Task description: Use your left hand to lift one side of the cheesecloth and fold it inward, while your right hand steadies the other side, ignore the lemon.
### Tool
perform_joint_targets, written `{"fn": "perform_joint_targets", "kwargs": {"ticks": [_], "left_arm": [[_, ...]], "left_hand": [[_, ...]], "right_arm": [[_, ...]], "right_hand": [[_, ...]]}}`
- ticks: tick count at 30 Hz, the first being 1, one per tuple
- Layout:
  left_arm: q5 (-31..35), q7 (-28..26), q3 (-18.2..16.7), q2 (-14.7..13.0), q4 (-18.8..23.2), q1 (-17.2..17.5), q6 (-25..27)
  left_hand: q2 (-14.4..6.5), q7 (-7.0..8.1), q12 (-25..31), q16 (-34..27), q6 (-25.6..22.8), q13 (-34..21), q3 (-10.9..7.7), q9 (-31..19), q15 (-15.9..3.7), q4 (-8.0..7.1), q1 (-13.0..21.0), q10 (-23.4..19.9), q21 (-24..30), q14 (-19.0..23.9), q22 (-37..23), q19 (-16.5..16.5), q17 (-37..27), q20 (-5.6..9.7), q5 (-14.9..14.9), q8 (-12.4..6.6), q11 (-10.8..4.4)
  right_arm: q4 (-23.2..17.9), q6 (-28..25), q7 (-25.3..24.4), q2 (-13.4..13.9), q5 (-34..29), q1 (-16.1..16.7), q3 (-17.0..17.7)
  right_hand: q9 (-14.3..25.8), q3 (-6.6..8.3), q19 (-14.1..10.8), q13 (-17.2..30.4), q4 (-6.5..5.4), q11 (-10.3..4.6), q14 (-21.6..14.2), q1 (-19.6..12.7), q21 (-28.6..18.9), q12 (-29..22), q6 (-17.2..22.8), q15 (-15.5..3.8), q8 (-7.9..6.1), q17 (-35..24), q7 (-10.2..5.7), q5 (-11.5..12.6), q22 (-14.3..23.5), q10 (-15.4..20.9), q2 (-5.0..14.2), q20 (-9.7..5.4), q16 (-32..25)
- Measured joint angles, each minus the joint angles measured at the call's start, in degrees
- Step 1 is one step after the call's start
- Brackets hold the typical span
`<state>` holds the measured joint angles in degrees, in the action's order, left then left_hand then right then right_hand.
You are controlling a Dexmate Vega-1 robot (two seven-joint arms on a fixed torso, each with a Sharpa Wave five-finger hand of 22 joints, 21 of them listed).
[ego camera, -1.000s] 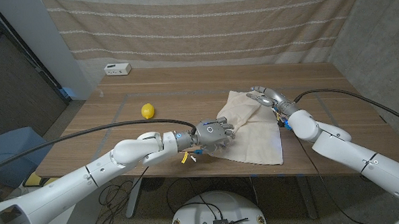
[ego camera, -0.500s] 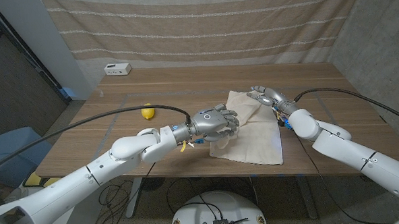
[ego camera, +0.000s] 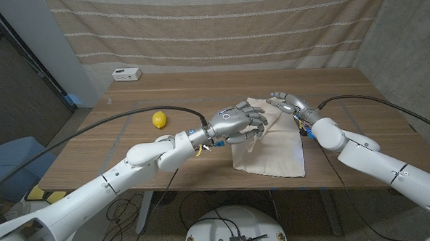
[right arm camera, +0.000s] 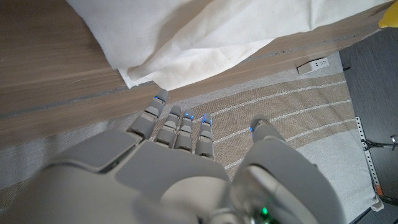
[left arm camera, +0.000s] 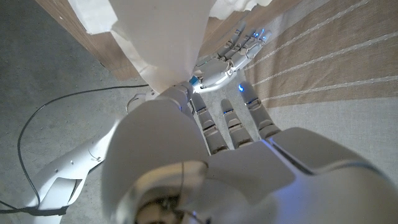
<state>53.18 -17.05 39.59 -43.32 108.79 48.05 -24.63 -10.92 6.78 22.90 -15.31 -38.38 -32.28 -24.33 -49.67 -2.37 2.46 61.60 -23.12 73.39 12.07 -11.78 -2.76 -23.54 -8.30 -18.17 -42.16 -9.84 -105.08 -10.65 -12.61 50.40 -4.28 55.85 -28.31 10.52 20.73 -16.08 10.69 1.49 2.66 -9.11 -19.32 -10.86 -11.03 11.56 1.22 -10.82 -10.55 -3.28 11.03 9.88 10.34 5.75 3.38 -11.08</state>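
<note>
**Left edge lifted, fold under way**

The left hand (ego camera: 235, 125) pinches the near-left edge of the cheesecloth (ego camera: 274, 150), which hangs below it in a soft drape while the rest lies on the worktop (ego camera: 129, 150). The right hand (ego camera: 287, 101), fingers spread and holding nothing, is at the cloth's far edge; I cannot tell how firmly it presses, if at all. The cloth looks light, limp and likely to slip, so a hem grip suits it. The cloth lies between the hands; the lemon (ego camera: 159, 119) sits well apart beyond the left hand.
</note>
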Motion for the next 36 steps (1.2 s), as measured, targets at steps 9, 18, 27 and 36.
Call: {"fn": "perform_joint_targets", "kwargs": {"ticks": [9, 18, 27, 36], "left_arm": [[4.0, -7.2, 2.4, 4.0, -3.5, -3.2, -1.9], [8.6, -14.2, 6.3, 8.4, -8.6, -7.6, -1.9], [12.2, -19.4, 10.8, 12.3, -13.6, -12.3, -0.9], [11.4, -11.7, 14.1, 11.9, -8.2, -17.1, 3.0]], "left_hand": [[0.4, 0.41, 0.6, 0.0, -0.4, -0.6, -0.31, 0.6, 0.03, 0.29, -0.4, -0.2, 0.6, 0.6, 0.2, 0.3, -0.3, 0.31, 0.1, -0.37, -0.22], [0.4, 0.93, 1.1, 0.0, -0.9, -1.3, -0.78, 1.4, 0.05, 0.76, -0.4, -0.4, 1.2, 1.3, 0.6, 1.0, -0.5, 1.03, 0.5, -0.90, -0.43], [3.0, 2.08, 2.2, 0.0, -4.8, -2.2, -0.69, 3.9, 0.09, 2.80, -0.8, -1.9, 2.2, 2.6, 0.9, 2.8, -0.7, 2.85, 1.0, -2.05, -1.66], [6.9, 2.81, -4.7, 3.3, -10.4, 4.2, 1.09, 23.3, 0.20, 3.76, -10.7, 2.0, -0.1, -2.8, 1.4, -2.6, 2.7, 3.62, 3.3, 10.57, -0.71]], "right_arm": [[-0.2, 1.4, -0.1, 0.5, 0.0, 0.4, 0.5], [0.3, 3.0, 0.1, 0.9, 0.2, 0.6, 1.1], [1.2, 5.0, 0.1, 1.3, 0.6, 1.2, 2.2], [1.9, 6.9, -0.4, 1.9, 1.5, 2.2, 3.4]], "right_hand": [[0.0, 0.00, 0.0, 0.0, 0.00, 0.00, 0.0, 0.0, 0.0, 0.0, 0.0, 0.00, 0.00, 0.0, 0.00, 0.0, 0.0, 0.0, 0.00, 0.00, 0.0], [0.0, 0.00, -0.3, 0.0, 0.00, 0.00, 0.0, 0.0, 0.0, 0.0, 0.0, 0.00, 0.00, 0.0, 0.00, 0.0, 0.0, 0.0, 0.00, 0.32, 0.0], [0.0, 0.00, -0.5, 0.0, 0.00, 0.00, 0.0, 0.0, 0.0, 0.0, 0.0, 0.00, 0.00, 0.0, 0.00, 0.0, 0.0, 0.0, 0.00, 0.52, 0.0], [0.0, 0.00, -0.7, 0.0, 0.00, 0.00, 0.0, 0.2, 0.0, 0.0, 0.0, 0.00, 0.00, 0.0, 0.00, 0.0, 0.0, 0.0, 0.23, 0.72, 0.0]]}}
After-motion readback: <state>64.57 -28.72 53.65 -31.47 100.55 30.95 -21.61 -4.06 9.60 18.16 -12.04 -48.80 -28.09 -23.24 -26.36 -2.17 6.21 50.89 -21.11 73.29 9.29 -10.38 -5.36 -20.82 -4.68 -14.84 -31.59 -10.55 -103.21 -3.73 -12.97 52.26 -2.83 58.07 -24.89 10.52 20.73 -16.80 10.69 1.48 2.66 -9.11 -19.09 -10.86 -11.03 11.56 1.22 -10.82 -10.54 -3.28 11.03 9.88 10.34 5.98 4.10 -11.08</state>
